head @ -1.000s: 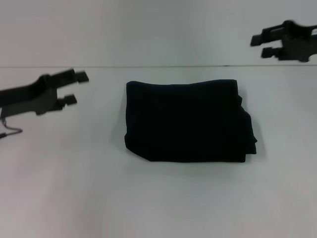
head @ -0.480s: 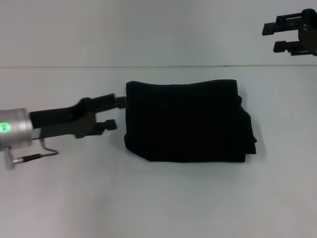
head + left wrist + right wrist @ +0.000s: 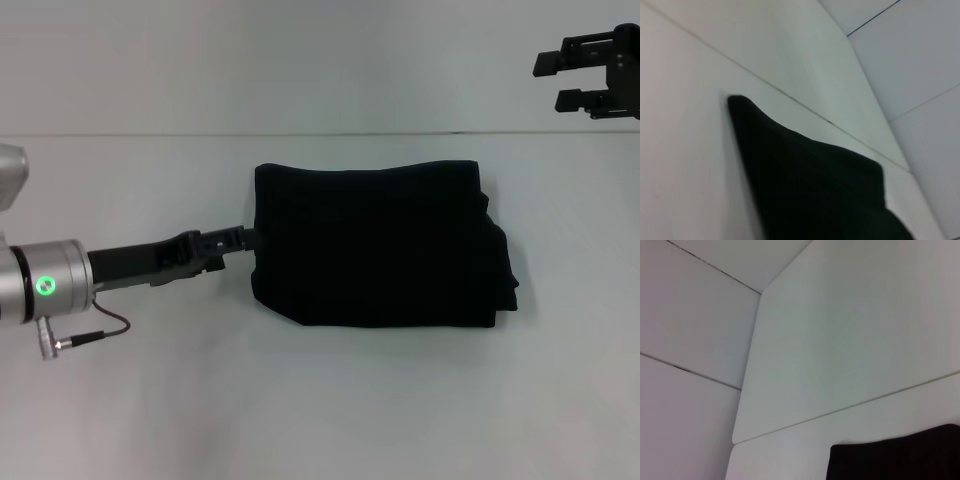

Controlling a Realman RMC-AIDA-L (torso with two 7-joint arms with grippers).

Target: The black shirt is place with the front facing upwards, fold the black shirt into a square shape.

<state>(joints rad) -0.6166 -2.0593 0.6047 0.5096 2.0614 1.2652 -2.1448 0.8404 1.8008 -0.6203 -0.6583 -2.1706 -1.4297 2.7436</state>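
Observation:
The black shirt (image 3: 375, 245) lies folded into a roughly square bundle in the middle of the white table; no letters or label show. It also shows in the left wrist view (image 3: 815, 185) and at the edge of the right wrist view (image 3: 895, 455). My left gripper (image 3: 235, 250) is low over the table at the bundle's left edge, open, with its upper fingertip above the fabric's edge. My right gripper (image 3: 560, 80) is open and empty, raised high at the far right, well away from the shirt.
The white table (image 3: 320, 410) extends on all sides of the bundle; its back edge (image 3: 150, 134) meets a pale wall. A thin cable (image 3: 100, 335) hangs from my left wrist close to the table.
My left gripper has swung from the far left in to the shirt's left edge and dropped lower. The right gripper has risen slightly and drawn back to the right. The shirt has not moved.

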